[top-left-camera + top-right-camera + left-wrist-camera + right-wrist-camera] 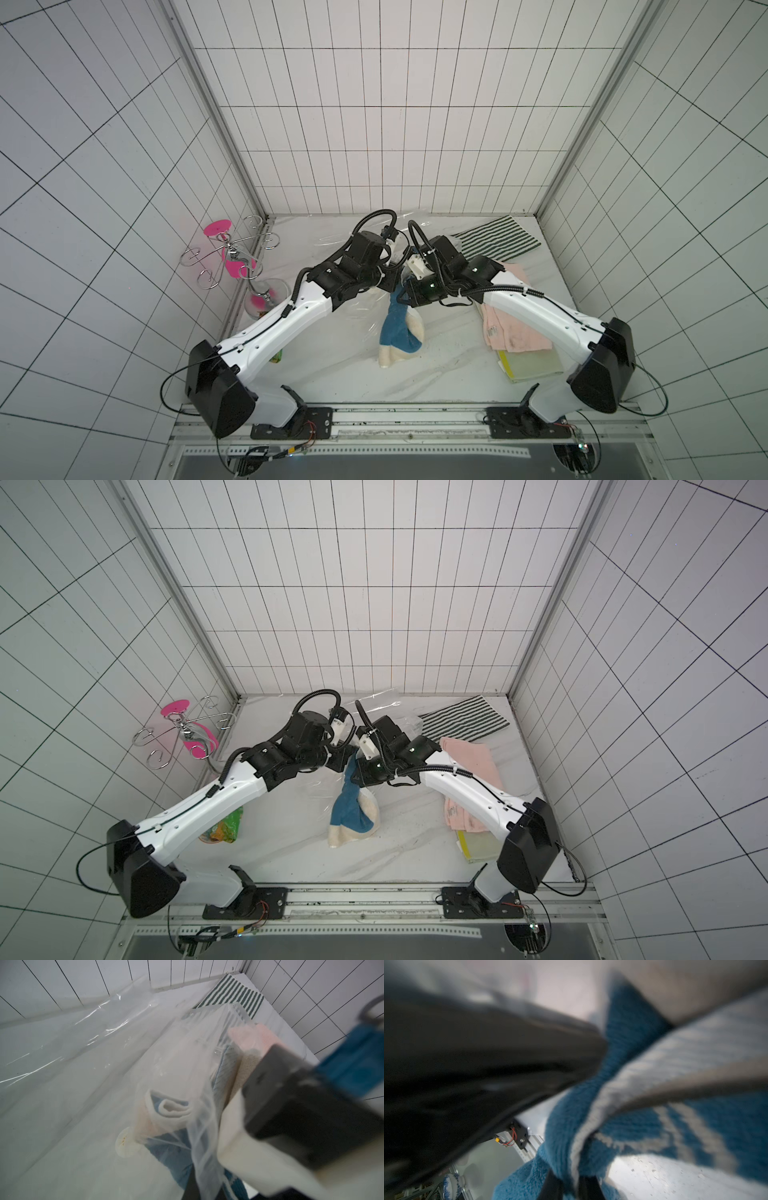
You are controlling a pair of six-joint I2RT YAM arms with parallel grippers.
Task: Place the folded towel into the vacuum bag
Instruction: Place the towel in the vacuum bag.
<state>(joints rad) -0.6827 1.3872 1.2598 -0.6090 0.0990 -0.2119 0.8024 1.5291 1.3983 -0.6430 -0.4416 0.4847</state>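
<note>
The folded towel (pixel 400 330), blue and cream, hung from my right gripper (pixel 570 1186) over the middle of the table (pixel 436 374). The right wrist view showed those fingers pinching it. The left wrist view alone showed the round white valve (pixel 124 1145) of the vacuum bag (pixel 87 1047), whose film my left gripper (pixel 205 1190) held, pressed together, just beside the towel. I counted four towels: the held one, a striped towel (pixel 496 241), a pink towel (pixel 515 328) and a yellow towel (pixel 532 365). There was one bag.
</note>
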